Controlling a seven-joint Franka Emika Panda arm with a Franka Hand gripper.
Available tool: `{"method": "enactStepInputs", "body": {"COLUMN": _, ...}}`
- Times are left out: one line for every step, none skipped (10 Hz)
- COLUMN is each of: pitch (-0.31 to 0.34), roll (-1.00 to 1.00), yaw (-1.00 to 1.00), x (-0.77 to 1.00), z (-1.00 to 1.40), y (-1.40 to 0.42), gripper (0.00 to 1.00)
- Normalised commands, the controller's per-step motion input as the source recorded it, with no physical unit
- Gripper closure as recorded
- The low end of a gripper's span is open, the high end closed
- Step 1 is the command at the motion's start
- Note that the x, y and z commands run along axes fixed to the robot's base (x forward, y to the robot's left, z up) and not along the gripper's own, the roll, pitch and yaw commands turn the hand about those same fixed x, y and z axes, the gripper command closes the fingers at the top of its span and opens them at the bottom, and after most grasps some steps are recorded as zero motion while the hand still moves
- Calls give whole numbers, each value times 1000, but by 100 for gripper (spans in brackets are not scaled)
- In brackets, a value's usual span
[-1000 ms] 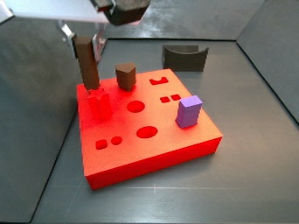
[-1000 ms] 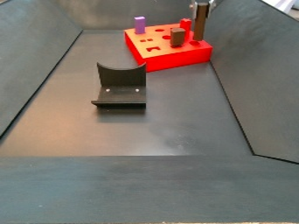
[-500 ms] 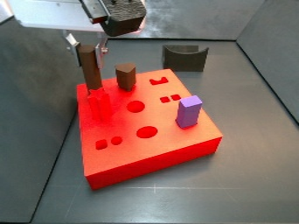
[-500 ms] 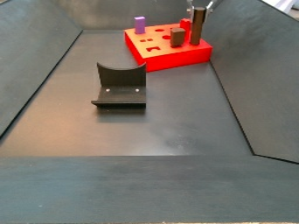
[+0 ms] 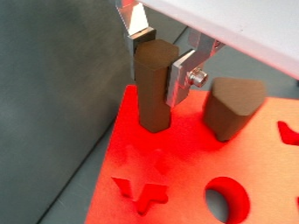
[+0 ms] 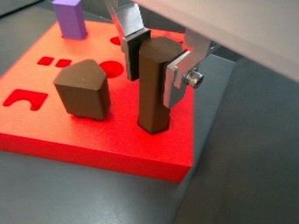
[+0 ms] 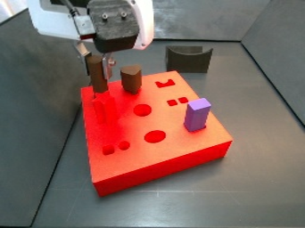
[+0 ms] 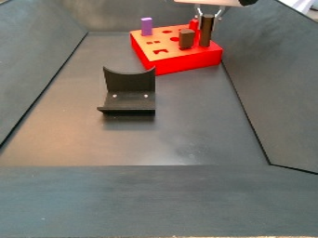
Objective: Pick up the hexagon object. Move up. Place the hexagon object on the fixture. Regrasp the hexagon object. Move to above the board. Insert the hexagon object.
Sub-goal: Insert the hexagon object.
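Observation:
The hexagon object (image 5: 152,92), a slender brown peg, stands upright with its lower end in a hole near a corner of the red board (image 5: 268,175). My gripper (image 5: 162,66) is shut on its upper part, one pad on each side. Both show in a wrist view, the peg (image 6: 156,96) and gripper (image 6: 155,70) over the board (image 6: 70,131). In a side view the gripper (image 7: 98,61) holds the peg (image 7: 94,78) at the board's (image 7: 167,151) far left corner. The fixture (image 7: 188,57) stands empty behind the board; it also shows in a side view (image 8: 125,90).
A stubby dark brown block (image 7: 130,78) stands in the board right beside the peg, close to the gripper's finger (image 5: 187,74). A purple block (image 7: 197,114) stands on the board's right side. A red peg (image 7: 102,109) stands in front of the hexagon object. Dark walls surround the floor.
The gripper has moved down with the hexagon object; less of the peg shows above the board than a second ago.

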Motion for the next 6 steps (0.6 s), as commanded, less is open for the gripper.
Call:
{"method": "enactStepInputs", "body": {"pitch": -203, "roll": 129, "yaw": -40, "x": -446, "z": -546, "y": -51, "gripper": 100}}
{"method": "enactStepInputs", "body": {"pitch": -154, "roll": 180, "yaw": -17, "x": -320, "z": -557, "y": -103, "gripper": 100}}
{"method": "enactStepInputs", "body": {"pitch": -87, "roll": 81, "yaw": -3, "x": -166, "z": -311, "y": -29, "gripper": 100}}
{"method": "enactStepInputs", "body": {"pitch": 4, "roll": 0, "yaw": 0, "x": 0, "z": 0, "y": 0, "gripper": 100}}
{"method": "enactStepInputs", "body": {"pitch": 6, "roll": 0, "yaw": 0, "x": 0, "z": 0, "y": 0, "gripper": 100}}
{"method": "enactStepInputs", "body": {"pitch": 0, "roll": 0, "yaw": 0, "x": 0, "z": 0, "y": 0, "gripper": 100}}
